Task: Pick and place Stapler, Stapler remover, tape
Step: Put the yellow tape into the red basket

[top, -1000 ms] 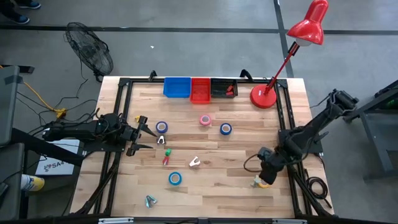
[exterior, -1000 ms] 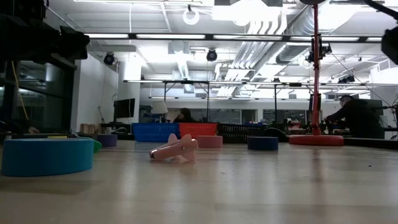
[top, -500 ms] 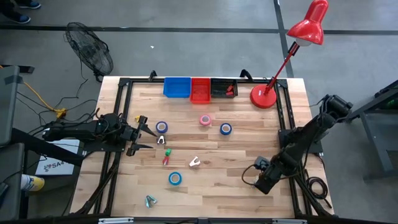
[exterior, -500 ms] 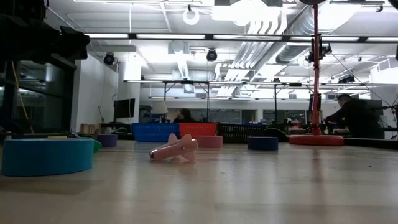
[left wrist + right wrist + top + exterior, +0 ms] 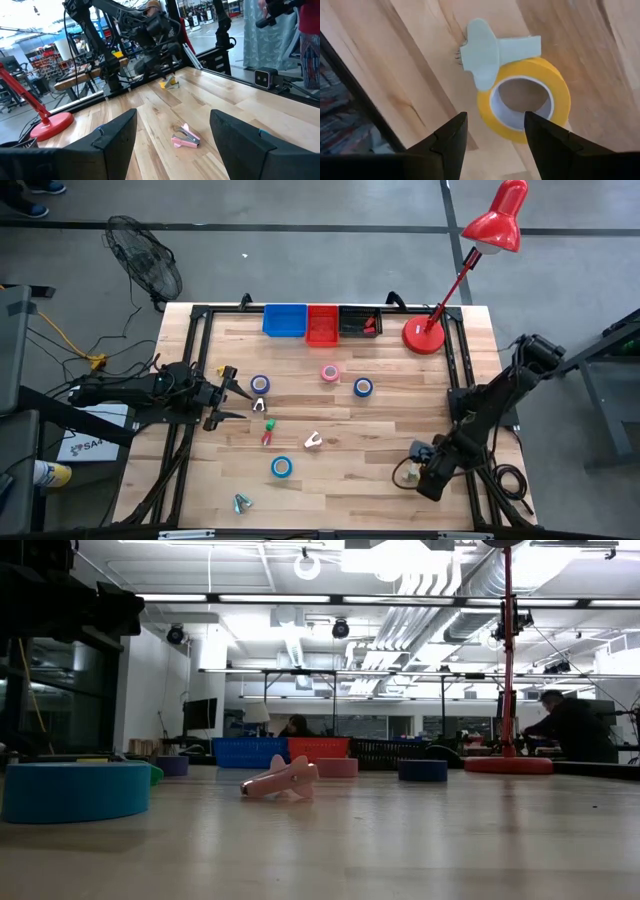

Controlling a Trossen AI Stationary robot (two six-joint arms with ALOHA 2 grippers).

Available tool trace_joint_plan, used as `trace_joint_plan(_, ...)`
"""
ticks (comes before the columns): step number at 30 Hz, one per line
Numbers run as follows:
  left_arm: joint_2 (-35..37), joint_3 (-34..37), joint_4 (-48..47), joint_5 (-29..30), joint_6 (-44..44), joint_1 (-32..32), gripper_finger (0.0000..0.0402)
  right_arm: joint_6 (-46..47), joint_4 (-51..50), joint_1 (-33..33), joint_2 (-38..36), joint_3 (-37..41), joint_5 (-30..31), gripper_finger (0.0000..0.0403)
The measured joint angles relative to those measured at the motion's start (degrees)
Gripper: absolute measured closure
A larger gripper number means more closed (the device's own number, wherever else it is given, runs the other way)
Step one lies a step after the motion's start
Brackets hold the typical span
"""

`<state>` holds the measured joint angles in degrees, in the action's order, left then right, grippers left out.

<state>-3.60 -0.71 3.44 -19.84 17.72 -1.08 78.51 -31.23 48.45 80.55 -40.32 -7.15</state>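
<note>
Right gripper (image 5: 490, 142), lower right of the high view: parted above yellow tape (image 5: 530, 97). Left gripper (image 5: 172, 137), left: wide, empty.

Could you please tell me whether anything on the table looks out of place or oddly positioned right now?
One thing does: near the right gripper, whose fingers are open, a pale staple remover rests partly on top of the yellow tape roll, overlapping its rim rather than lying flat on the table. The other items lie apart.
</note>
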Motion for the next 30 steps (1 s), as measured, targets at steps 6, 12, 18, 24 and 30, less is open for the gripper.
trace_joint_plan(6, 0.0, 0.0, 0.0, -0.2, 0.0, 0.0, 0.0154, -5.4, 5.2, 0.1, 4.1, 0.0, -0.2, 0.0214)
trace_joint_plan(12, 0.0, 0.0, 0.0, -0.2, 0.0, 0.0, 0.0154, -7.0, 6.8, 0.1, 7.7, -0.3, -0.2, 0.0215)
trace_joint_plan(18, 0.0, 0.0, 0.0, -0.1, 0.0, 0.0, 0.0154, -7.0, 6.3, 0.1, 8.5, -0.4, -0.1, 0.0249)
trace_joint_plan(24, 0.0, 0.0, 0.0, -0.1, 0.0, 0.0, 0.0154, -7.0, 4.9, 0.1, 8.6, -0.3, 0.2, 0.0329)
trace_joint_plan(30, 0.0, 0.0, 0.0, -0.1, 0.0, 0.0, 0.0154, -6.6, 4.7, 0.1, 8.6, -0.3, 0.1, 0.0370)
